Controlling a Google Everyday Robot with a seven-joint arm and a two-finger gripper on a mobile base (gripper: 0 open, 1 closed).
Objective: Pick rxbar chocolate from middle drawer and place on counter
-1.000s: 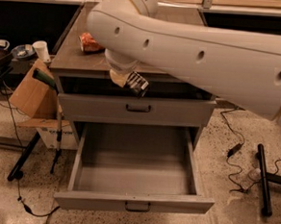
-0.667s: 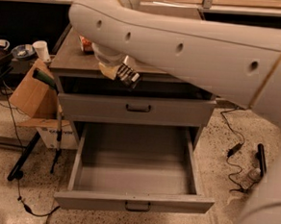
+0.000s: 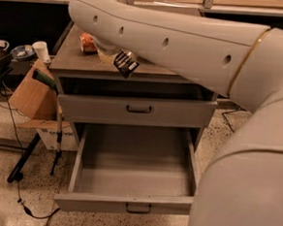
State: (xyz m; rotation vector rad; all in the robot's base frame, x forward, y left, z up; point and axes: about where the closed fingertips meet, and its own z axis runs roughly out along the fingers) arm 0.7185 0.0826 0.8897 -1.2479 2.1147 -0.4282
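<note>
My gripper [image 3: 117, 60] sits at the end of the big white arm that crosses the view. It is shut on the rxbar chocolate [image 3: 126, 64], a small black bar with pale printing, and holds it tilted just above the front edge of the counter [image 3: 70, 57]. Most of the gripper is hidden by the arm. The middle drawer [image 3: 132, 175] is pulled far out below, and its grey floor is bare. Its small dark handle [image 3: 138, 208] shows on the front panel.
A crushed orange can [image 3: 87, 42] lies on the counter behind the gripper. The drawer above [image 3: 139, 110] is nearly shut. A cardboard box [image 3: 31, 95], a white cup [image 3: 41, 50], a stand and cables are on the left. The floor is speckled.
The arm has swung up and to the left. The black bar has risen from in front of the dark gap under the counter to the level of the counter's front edge.
</note>
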